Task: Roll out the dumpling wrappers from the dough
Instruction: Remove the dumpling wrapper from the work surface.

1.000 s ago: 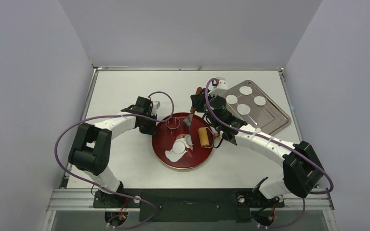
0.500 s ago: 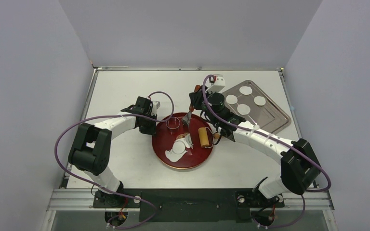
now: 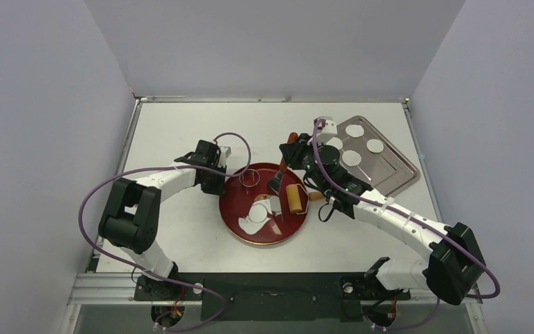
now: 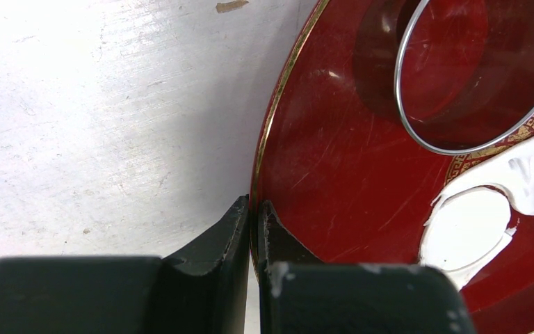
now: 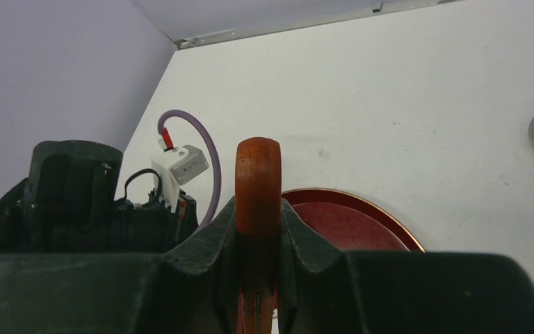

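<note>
The dough (image 3: 256, 217) lies as a thin ragged white sheet on the red plate (image 3: 278, 233). A round disc (image 4: 467, 229) sits within the sheet. Several dumpling wrappers (image 3: 351, 158) rest on the metal tray (image 3: 389, 174) at the right. My left gripper (image 4: 254, 205) is shut on the plate's left rim. My right gripper (image 5: 258, 216) is shut on the orange-brown wooden handle (image 5: 258, 167) of a spatula. Its blade (image 3: 276, 184) hangs over the plate's upper right part, beyond the dough.
A metal ring cutter (image 3: 245, 174) stands on the far part of the plate. A small wooden rolling pin (image 3: 295, 198) lies on the plate's right side. Grey walls close in the white table (image 3: 181, 132) on three sides.
My right arm has swung to the right and nearer, carrying the spatula blade further over the plate. The left gripper and the plate have not moved.
</note>
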Tool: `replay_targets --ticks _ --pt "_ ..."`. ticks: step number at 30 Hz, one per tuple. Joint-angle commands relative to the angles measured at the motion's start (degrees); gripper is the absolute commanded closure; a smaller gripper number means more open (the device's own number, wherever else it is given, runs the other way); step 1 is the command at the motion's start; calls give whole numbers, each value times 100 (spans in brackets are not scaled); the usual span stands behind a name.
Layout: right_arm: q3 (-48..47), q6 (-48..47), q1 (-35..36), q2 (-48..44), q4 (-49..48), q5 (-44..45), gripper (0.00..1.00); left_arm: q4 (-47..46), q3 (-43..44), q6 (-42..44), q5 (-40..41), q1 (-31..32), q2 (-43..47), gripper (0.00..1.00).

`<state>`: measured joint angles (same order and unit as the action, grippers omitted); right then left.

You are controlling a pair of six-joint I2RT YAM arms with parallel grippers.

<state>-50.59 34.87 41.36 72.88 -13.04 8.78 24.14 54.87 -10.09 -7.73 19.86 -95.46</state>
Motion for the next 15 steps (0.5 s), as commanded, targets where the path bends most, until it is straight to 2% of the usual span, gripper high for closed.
replay_targets --ticks 1,5,8,11,15 --pt "216 203 53 -42 -475 -30 100 -119 20 156 41 -9 189 100" --pt "266 67 77 -141 -764 -315 100 -100 79 187 -84 -20 219 100" --pt "84 -295 65 -347 -431 -597 100 -83 205 237 -352 -56 267 98" --pt "-65 -646 17 -470 54 -1041 100 -55 292 244 -653 -68 319 83" --pt "-115 -1063 -25 -831 219 -1714 100 -78 414 394 -1082 -141 508 68"
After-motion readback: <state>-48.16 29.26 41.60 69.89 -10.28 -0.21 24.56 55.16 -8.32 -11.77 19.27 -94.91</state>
